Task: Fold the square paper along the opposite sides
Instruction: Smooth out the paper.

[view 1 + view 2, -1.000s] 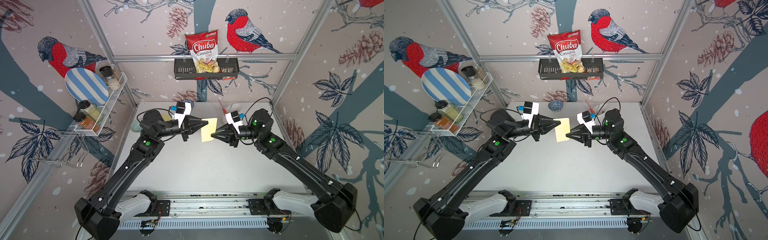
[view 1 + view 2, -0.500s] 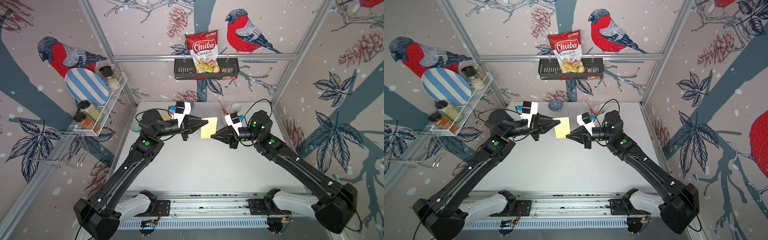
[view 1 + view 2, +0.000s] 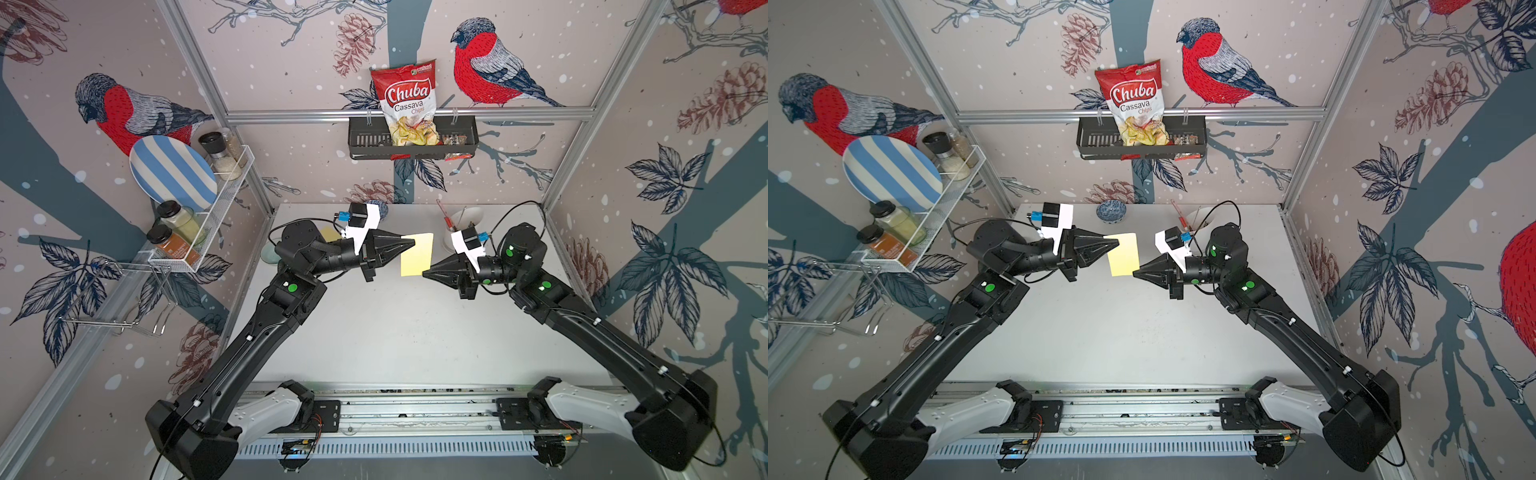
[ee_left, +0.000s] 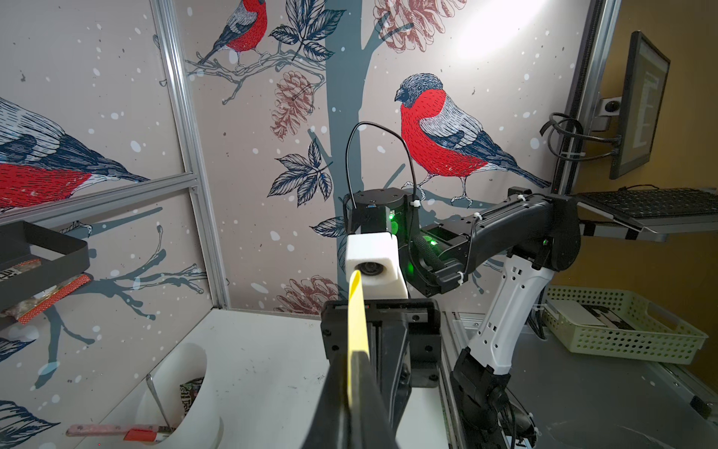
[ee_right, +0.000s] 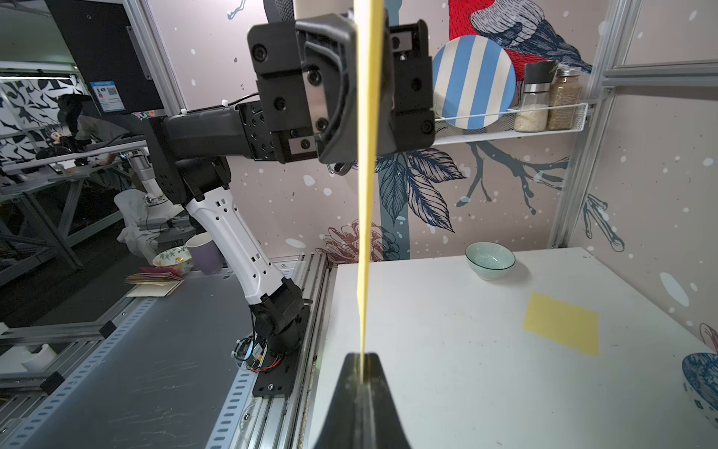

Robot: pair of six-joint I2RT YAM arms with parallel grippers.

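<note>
even bright light, wide-angle edge distortion

The left arm [image 3: 266, 328] hides most of a second yellow sheet [image 3: 329, 234]; the right wrist view cuts off one end of the held paper [image 5: 365, 194].

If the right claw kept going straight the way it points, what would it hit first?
The right gripper is shut on the yellow paper, so the sheet would buckle first. Beyond it, the left gripper looks roughly in line, though depth is unclear.

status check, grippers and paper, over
Both shut on the paper: left gripper, right gripper. Paper in the air between them, above the table. A spare sheet lies flat, apart.
</note>
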